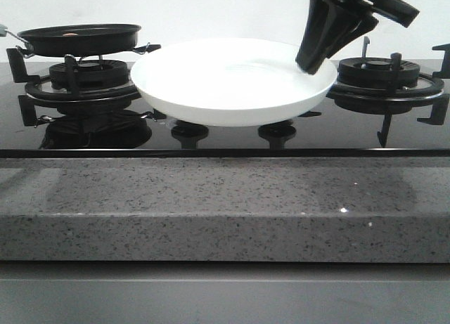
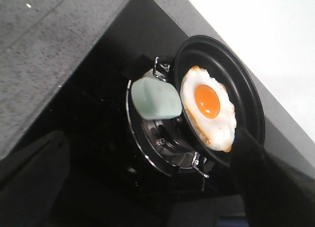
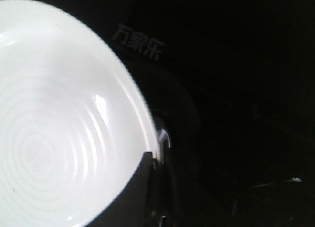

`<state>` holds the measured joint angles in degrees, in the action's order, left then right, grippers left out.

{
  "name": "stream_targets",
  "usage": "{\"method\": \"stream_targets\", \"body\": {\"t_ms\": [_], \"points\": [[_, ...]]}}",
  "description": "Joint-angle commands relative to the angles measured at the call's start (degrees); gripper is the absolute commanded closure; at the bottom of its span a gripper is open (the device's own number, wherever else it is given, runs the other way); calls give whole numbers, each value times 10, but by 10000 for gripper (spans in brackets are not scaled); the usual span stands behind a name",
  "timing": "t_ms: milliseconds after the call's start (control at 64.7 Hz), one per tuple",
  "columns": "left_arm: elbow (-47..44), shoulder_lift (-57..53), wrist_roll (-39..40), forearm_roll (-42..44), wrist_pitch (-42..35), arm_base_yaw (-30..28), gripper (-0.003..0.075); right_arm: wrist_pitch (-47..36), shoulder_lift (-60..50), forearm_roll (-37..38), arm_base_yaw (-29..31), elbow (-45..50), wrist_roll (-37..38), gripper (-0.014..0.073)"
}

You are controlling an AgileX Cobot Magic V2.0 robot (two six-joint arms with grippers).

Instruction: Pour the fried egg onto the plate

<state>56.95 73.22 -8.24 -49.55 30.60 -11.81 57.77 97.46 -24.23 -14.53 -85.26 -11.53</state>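
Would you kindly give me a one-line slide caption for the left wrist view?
Fried egg lying in a black frying pan on the burner, pale green handle alongside.

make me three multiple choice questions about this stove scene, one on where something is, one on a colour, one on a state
1. Where is the fried egg?
A. On the plate
B. In the black frying pan
C. On the stone counter

2. What colour is the pan's handle grip?
A. Pale green
B. Red
C. Yellow

3. What is the state of the plate?
A. Empty, with the right pincer at its rim
B. Holding the egg
C. Upside down on the right burner

Answers:
1 B: the left wrist view shows the egg lying in the frying pan.
2 A: the grip looks pale green.
3 A: the dish is bare white, with the right pincer at its right rim.
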Motion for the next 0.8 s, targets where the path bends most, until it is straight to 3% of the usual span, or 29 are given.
{"method": "stream_targets", "body": {"t_ms": [0, 124, 494, 633, 788], "points": [[51, 36, -74, -101, 33, -19, 81, -13, -32, -22, 0, -12, -5, 655], [91, 106, -107, -159, 94, -43, 81, -13, -32, -22, 0, -12, -5, 655], [179, 223, -128, -216, 165, -46, 85, -13, -32, -22, 0, -12, -5, 655], [187, 230, -137, -240, 172, -46, 141, -13, -32, -22, 0, -12, -5, 655], [187, 230, -137, -245, 183, -46, 265, -13, -32, -22, 0, -12, -5, 655]]}}
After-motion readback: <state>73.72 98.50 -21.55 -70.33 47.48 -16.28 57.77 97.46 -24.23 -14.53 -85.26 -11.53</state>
